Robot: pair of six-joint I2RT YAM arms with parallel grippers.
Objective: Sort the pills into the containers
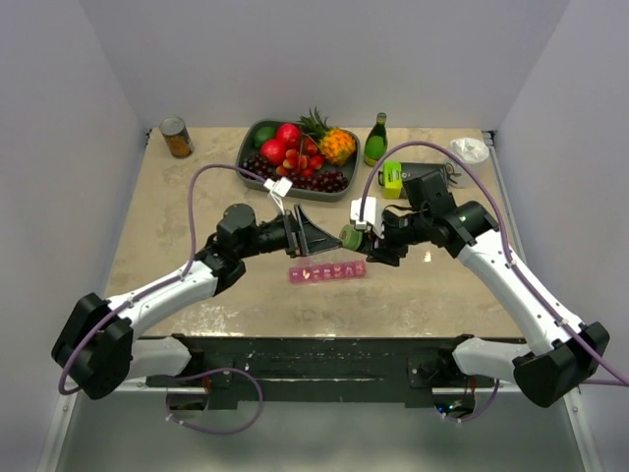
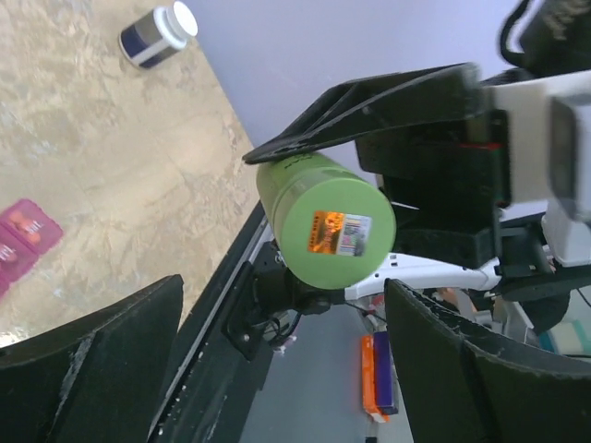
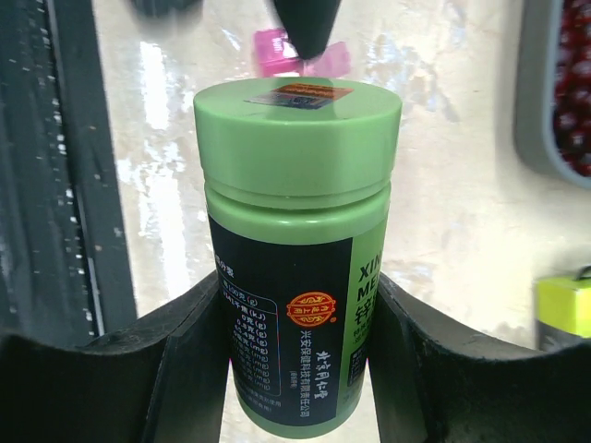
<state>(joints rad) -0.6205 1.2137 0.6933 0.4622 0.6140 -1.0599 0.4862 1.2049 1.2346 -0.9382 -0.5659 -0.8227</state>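
My right gripper is shut on a green-capped pill bottle with a dark label and holds it on its side above the table. In the right wrist view the bottle sits between the gripper's fingers, cap away from the wrist. My left gripper is open and empty, its jaws facing the cap. In the left wrist view the cap is just beyond the open gripper. The pink pill organizer lies on the table just below both grippers, and shows in both wrist views.
A grey tray of fruit stands at the back centre, with a can at the back left and a green glass bottle to its right. A lime box lies behind the right gripper. A small white bottle stands on the table.
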